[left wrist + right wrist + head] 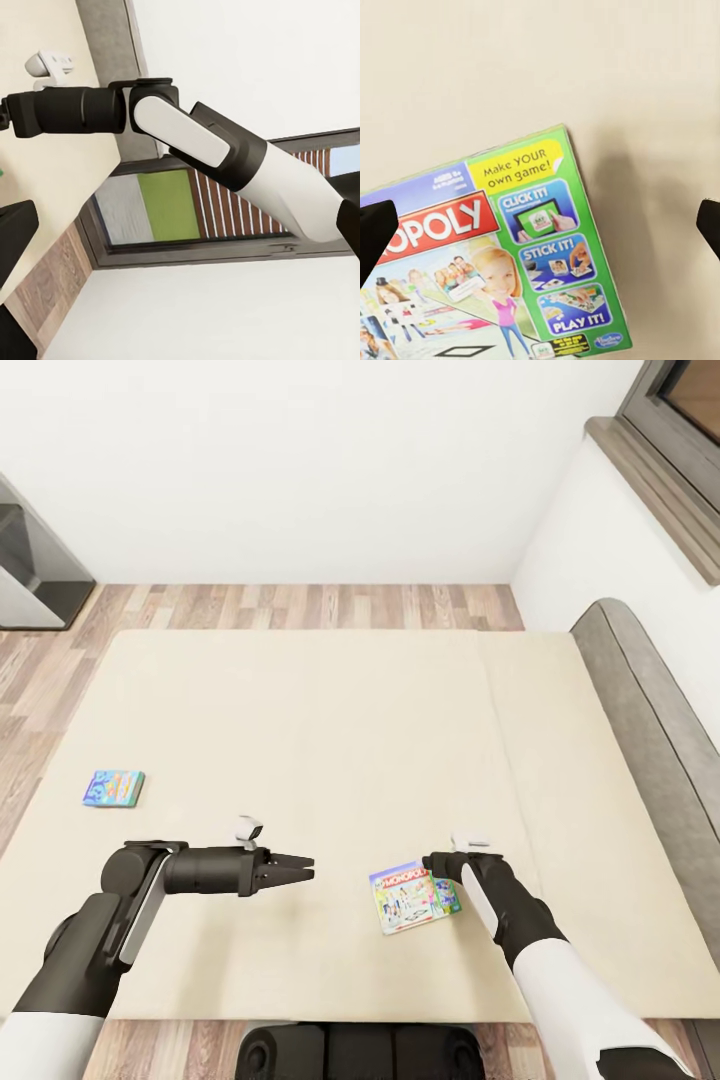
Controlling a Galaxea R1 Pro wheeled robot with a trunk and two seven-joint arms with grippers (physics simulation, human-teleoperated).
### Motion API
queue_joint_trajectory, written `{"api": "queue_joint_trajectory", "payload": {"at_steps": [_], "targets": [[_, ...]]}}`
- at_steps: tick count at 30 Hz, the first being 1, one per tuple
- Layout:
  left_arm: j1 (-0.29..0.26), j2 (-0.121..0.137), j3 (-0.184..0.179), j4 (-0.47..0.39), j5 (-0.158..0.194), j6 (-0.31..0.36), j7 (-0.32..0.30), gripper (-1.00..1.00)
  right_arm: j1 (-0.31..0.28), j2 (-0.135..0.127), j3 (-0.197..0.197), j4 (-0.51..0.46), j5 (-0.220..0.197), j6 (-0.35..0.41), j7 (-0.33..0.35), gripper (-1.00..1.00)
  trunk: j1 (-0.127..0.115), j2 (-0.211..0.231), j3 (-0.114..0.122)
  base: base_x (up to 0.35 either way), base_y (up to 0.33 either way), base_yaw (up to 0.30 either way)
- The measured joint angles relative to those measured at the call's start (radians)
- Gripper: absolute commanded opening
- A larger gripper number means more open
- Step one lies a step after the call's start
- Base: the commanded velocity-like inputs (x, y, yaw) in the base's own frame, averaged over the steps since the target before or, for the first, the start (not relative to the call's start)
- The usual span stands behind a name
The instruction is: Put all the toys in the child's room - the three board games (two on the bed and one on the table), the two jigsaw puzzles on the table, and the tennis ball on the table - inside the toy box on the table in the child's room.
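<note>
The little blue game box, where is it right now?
In the head view the little blue game box lies flat on the bed, near its left edge, apart from the left tool and far from the Monopoly box.

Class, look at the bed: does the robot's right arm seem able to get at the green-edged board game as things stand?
Probably yes. The right gripper hangs right at the green-edged board game, which lies flat on the bed with nothing on it. In the right wrist view the jaws stand wide apart on either side of the box.

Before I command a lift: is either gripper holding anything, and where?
Nothing is held. The right gripper is open above the Monopoly board game; the left gripper hangs empty.
</note>
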State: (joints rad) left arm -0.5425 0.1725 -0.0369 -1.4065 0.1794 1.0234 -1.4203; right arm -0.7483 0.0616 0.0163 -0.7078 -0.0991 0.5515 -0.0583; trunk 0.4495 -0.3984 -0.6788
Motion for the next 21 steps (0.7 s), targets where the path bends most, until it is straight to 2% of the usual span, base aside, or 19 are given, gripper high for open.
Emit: {"api": "queue_joint_trajectory", "payload": {"at_steps": [14, 18, 21], "targets": [[0.0, -0.004, 0.0, 0.0, 0.0, 0.0, 0.001, 1.0, 0.001, 0.004, 0.006, 0.003, -0.001, 0.002, 0.0, 1.0, 0.0, 0.0, -0.023, 0.0, 0.0, 0.0], [0.0, -0.004, 0.0, 0.0, 0.0, 0.0, 0.001, 1.0, 0.001, 0.005, 0.039, 0.004, -0.003, 0.003, 0.0, 1.0, 0.0, 0.0, -0.03, 0.0, 0.0, 0.0], [0.0, -0.005, 0.0, 0.0, 0.0, 0.0, 0.001, 1.0, 0.001, 0.006, 0.091, 0.004, -0.005, 0.004, 0.0, 1.0, 0.0, 0.0, -0.034, 0.0, 0.0, 0.0]]}}
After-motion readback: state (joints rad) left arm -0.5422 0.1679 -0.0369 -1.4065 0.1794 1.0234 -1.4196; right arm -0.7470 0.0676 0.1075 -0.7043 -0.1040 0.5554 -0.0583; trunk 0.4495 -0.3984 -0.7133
